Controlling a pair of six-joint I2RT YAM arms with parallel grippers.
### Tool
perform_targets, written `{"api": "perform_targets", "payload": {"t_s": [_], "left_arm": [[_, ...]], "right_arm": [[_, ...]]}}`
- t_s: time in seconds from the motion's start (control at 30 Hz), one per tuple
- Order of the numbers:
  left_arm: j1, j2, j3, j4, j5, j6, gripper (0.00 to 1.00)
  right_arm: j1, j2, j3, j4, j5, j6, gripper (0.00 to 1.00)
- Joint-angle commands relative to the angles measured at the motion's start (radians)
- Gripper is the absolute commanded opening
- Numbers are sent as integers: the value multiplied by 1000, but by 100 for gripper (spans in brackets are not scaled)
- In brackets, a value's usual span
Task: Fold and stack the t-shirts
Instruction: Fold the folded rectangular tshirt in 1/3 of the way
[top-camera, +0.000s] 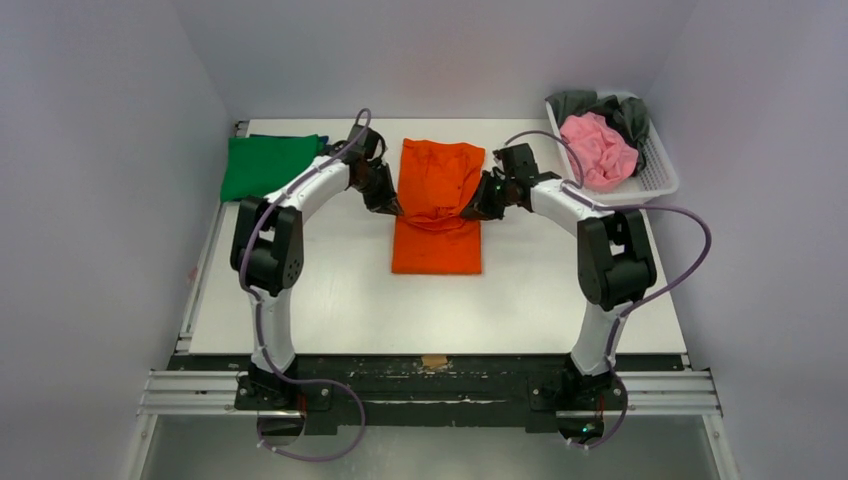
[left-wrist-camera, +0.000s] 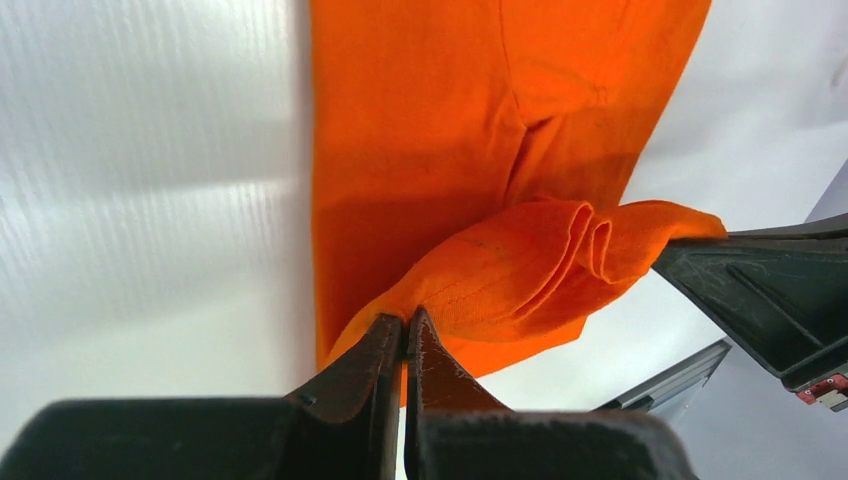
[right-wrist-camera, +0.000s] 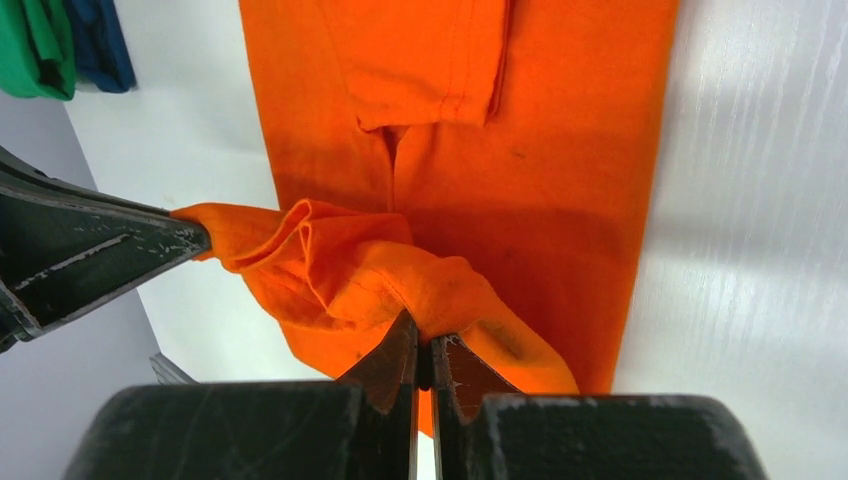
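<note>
A bright orange t-shirt (top-camera: 438, 190) lies lengthwise in the middle of the table, partly folded. My left gripper (top-camera: 394, 208) is shut on its left edge (left-wrist-camera: 470, 290) and my right gripper (top-camera: 470, 212) is shut on its right edge (right-wrist-camera: 440, 290); both hold a bunched fold of cloth lifted above the flat part. A folded green t-shirt (top-camera: 268, 164) lies at the back left, with a dark blue one (right-wrist-camera: 100, 45) under or beside it. A pink t-shirt (top-camera: 597, 148) and a dark grey one (top-camera: 630, 115) lie crumpled in the basket.
A white mesh basket (top-camera: 660, 175) stands at the back right corner. The white table (top-camera: 330, 300) ends in a metal rail along the front. Grey walls close in the left, right and back sides.
</note>
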Motion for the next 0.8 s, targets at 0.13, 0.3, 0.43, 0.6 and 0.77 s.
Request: {"api": "perform_targets", "payload": {"t_s": [0.13, 0.3, 0.43, 0.6, 0.77], "left_arm": [[28, 95, 131, -29, 50, 45, 0], [30, 144, 192, -54, 52, 45, 0], [30, 152, 196, -45, 47, 35, 0], [30, 162, 206, -33, 36, 25, 0], [36, 204, 259, -39, 27, 10, 16]], "right_arm": [[-18, 63, 76, 44, -6, -7, 0], [-30, 73, 81, 41, 23, -7, 0], [-32, 69, 72, 47, 30, -9, 0], [-37, 77, 79, 39, 41, -10, 0], [-49, 117, 104, 60, 50, -8, 11]]}}
